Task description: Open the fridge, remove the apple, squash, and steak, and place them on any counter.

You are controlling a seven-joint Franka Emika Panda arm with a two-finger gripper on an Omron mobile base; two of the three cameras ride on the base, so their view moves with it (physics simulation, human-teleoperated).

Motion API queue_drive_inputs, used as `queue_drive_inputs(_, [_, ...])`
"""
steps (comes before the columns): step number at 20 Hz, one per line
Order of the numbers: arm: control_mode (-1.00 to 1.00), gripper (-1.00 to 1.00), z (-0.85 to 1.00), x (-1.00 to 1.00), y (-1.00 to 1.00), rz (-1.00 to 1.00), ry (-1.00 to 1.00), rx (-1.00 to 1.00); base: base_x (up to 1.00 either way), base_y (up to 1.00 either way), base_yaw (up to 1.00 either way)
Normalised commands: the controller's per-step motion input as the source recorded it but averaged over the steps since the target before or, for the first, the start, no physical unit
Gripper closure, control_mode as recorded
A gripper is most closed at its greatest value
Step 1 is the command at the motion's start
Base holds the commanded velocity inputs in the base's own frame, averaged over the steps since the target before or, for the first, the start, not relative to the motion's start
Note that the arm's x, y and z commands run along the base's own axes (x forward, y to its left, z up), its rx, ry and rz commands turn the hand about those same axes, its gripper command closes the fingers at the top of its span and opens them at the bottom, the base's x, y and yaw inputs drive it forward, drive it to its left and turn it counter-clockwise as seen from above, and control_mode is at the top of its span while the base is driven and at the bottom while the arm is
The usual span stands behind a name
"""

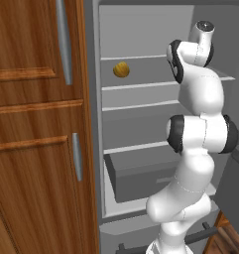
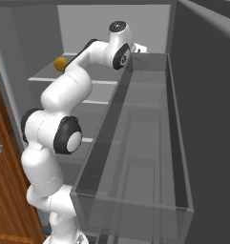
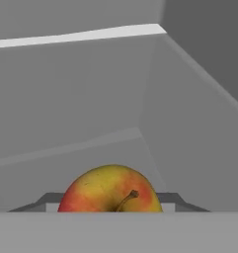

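The fridge point(image 1: 141, 106) stands open, and my arm reaches onto one of its upper shelves. In the hand view the red-orange apple point(image 3: 110, 190) with a yellowish patch sits at the bottom, stem towards the camera. My gripper point(image 3: 110, 200) is shut on it, a dark finger against each side. The lumpy yellow-orange squash point(image 1: 121, 69) rests on the same upper shelf further left, also seen as the squash point(image 2: 61, 63) behind my arm. The steak and the counter are out of view.
A brown wooden cabinet point(image 1: 36, 124) with silver handles stands close on the left. The open fridge door carries a clear bin point(image 2: 135, 143) close to my arm on the right. A grey drawer point(image 1: 141, 173) sits low in the fridge.
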Motion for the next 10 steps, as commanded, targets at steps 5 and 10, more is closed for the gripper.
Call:
queue_drive_inputs(5, [-1.0,1.0,0.0,-0.19,0.08,0.01,-0.07,0.0,0.0,0.0,0.0])
queue_drive_inputs(10, [-1.0,1.0,-0.01,-0.96,0.35,0.02,-0.24,0.0,0.0,0.0,0.0])
